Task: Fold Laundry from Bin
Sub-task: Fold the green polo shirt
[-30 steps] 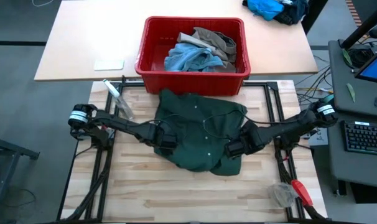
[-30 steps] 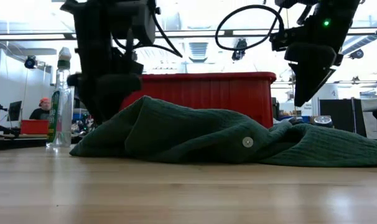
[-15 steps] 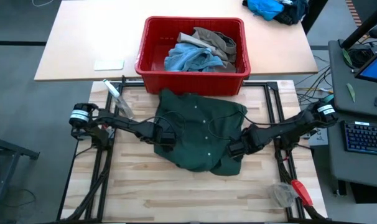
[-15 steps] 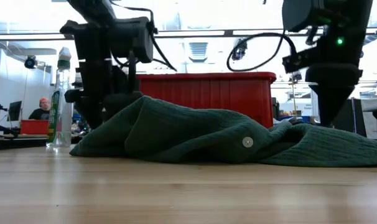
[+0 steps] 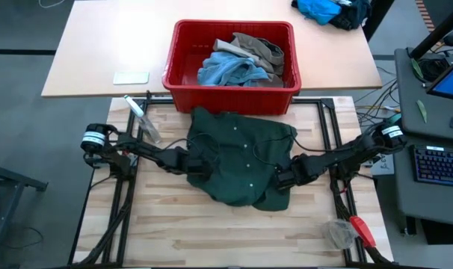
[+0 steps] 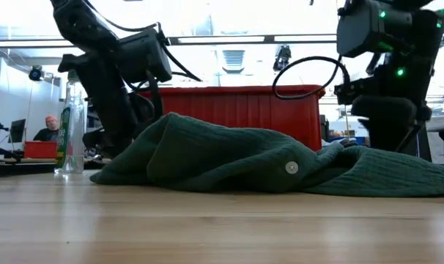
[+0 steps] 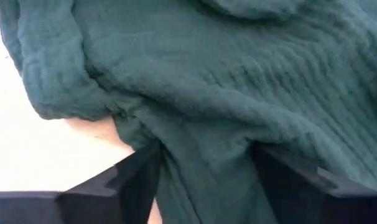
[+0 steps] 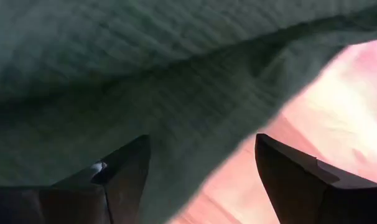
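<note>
A dark green buttoned garment (image 5: 241, 161) lies crumpled in the middle of the wooden table, its underside on the boards (image 6: 229, 158). My left gripper (image 5: 199, 166) stands open at its left edge, fingers down over a fold (image 7: 206, 149). My right gripper (image 5: 281, 178) stands open at the garment's right near edge (image 8: 201, 140). Behind the garment, the red bin (image 5: 230, 97) holds a light blue piece (image 5: 226, 69) and a khaki piece (image 5: 256, 46). My left gripper straddles a raised fold at the garment's left edge (image 7: 201, 168) with open fingers, slanting down from the table's left. The cloth bulges up between the fingers and lies against their inner sides, unpinched, and rests on the table. My right gripper slants down over the garment's right edge (image 8: 176, 155), which lies between the open fingers; whether they touch the cloth I cannot tell.
A spray bottle (image 5: 140, 116) stands at the table's far left, just left of the garment. A red-handled tool (image 5: 357, 230) lies at the near right corner. On the far desk are a white card (image 5: 131, 77) and a bright blue cloth heap (image 5: 327, 9).
Both grippers have come down onto the green garment's edges, the left at its left side and the right at its right near side, each tipping steeper as it sank. The garment has kept its place.
</note>
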You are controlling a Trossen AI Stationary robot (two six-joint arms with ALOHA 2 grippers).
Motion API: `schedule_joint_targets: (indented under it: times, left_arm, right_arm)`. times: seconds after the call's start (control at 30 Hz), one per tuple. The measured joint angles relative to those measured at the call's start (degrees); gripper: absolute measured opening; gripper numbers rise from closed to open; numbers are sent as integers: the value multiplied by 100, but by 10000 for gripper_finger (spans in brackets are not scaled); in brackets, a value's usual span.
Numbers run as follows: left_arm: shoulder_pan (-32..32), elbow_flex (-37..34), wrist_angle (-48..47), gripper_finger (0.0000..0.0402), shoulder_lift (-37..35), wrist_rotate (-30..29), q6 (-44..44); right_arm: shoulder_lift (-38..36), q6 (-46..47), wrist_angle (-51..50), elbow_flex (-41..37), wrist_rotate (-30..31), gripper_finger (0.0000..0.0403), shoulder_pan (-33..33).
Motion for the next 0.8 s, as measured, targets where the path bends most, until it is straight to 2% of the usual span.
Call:
schedule_joint_targets:
  times: [0.23, 0.33, 0.43, 0.6, 0.7, 0.8]
  left_arm:
    - [-66, -224, 291, 129, 10, -270, -124]
    - [-121, -312, 531, 71, 19, -429, -135]
    - [-253, -326, 677, 15, 27, -676, -107]
    - [-616, -253, 552, 8, -108, -757, 114]
    - [-887, -94, 291, 3, -378, -989, 209]
    - [-1184, 133, -308, 2, -756, -1457, 204]
  right_arm:
    - [-28, 645, 1148, -698, 220, 244, -2]
    - [-31, 707, 2010, -1070, 373, 208, -4]
    - [-40, 660, 2826, -1327, 391, 151, -6]
    - [-176, 215, 3435, -1438, 309, 30, 24]
    - [-488, -161, 3404, -1408, 145, 16, 94]
    - [-1000, -535, 3503, -1229, 251, 11, 215]
